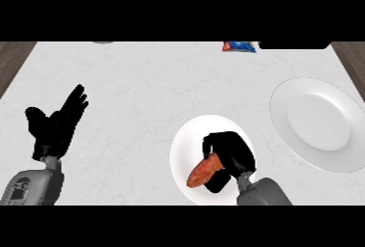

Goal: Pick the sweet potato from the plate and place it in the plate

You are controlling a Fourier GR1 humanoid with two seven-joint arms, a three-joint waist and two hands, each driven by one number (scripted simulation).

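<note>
One pale table [143, 82] is carrying everything. The bigger plate [321, 120] is lying at its right side, and the smaller plate [187, 140] is lying near the middle, close to the robot. The right hand [235, 152] is hanging over the smaller plate, its fingers curling round the upper end of the sweet potato [203, 172]. The sweet potato is staying over this plate; whether it is touching it, I cannot tell. The left hand [53, 128] is resting open at the left, fingers up. I am judging the grasping step is in hand; next it is needing a lift and a carry rightward to the bigger plate.
</note>
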